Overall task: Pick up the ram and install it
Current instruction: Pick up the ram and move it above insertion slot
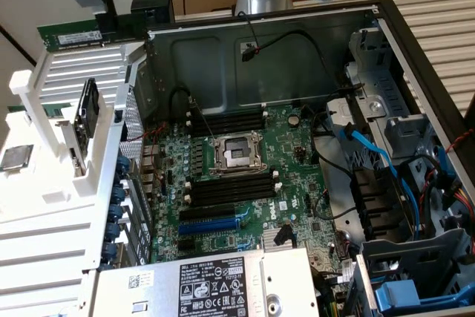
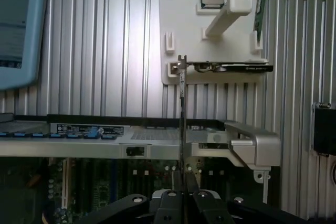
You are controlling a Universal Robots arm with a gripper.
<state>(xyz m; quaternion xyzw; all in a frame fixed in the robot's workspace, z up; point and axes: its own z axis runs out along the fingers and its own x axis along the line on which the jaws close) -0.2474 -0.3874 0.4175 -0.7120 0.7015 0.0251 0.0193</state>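
One ram, a green stick, is clamped between the fingers of the gripper. It is held level in the air and sticks out on both sides of the grip. In the wrist view it is edge-on, a thin line running straight out from the fingertips. The fingers are closed tight on it. Below the fingers is a white fixture on the ribbed worktop. A silver processor chip lies on it and a black card stands in it. Farther from the fingers is an open computer case with a green motherboard. The black memory slots flank the processor socket, well apart from the ram.
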